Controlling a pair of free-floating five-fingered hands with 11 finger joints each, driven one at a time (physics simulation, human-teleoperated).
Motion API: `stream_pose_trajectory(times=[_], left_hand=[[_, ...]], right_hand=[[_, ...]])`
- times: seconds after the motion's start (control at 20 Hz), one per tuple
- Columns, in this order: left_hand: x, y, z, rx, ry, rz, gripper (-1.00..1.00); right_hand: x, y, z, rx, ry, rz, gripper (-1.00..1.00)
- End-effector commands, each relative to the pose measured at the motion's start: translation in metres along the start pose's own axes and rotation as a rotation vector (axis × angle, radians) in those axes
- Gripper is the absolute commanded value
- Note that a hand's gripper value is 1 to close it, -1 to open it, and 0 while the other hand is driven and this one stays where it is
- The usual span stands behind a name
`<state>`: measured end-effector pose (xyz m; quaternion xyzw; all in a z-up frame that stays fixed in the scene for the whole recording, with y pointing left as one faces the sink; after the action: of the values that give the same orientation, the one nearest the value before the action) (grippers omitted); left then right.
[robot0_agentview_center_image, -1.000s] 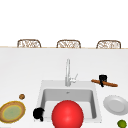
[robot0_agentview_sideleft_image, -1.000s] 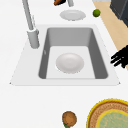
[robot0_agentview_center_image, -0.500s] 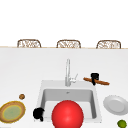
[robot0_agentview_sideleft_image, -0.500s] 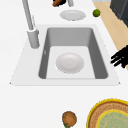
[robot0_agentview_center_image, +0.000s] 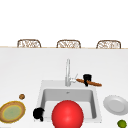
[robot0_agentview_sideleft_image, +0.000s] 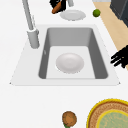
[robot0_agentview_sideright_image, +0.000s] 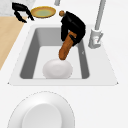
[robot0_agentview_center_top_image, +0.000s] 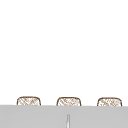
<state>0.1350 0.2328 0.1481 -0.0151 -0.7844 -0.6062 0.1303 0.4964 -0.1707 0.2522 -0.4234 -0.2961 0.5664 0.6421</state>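
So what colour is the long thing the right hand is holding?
Orange-brown, like a baguette; the right hand grips it, clearest in the right side view.

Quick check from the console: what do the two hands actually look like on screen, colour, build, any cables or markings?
Both are plain matt black, human-shaped hands that end at the wrist, with no arm, sleeve or cable behind them. The left hand reads as a rounded black form with slim tapered fingers; the right hand looks blockier. No markings or logos can be made out on either.
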Motion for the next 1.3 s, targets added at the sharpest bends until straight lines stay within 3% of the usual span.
stream_pose_trajectory(times=[0.0,0.4,1.0,1.25], left_hand=[[0.0,0.0,0.0,0.0,0.0,0.0,0.0],[0.0,0.0,0.0,0.0,0.0,0.0,0.0],[0.0,0.0,0.0,0.0,0.0,0.0,0.0],[0.0,0.0,0.0,0.0,0.0,0.0,0.0]], right_hand=[[0.026,0.01,0.001,-0.003,-0.035,0.015,1.0],[0.067,0.049,0.011,-0.031,-0.087,0.031,1.0],[0.105,0.113,0.021,0.002,-0.181,0.039,1.0],[0.125,0.153,0.0,-0.019,-0.209,0.045,1.0]])
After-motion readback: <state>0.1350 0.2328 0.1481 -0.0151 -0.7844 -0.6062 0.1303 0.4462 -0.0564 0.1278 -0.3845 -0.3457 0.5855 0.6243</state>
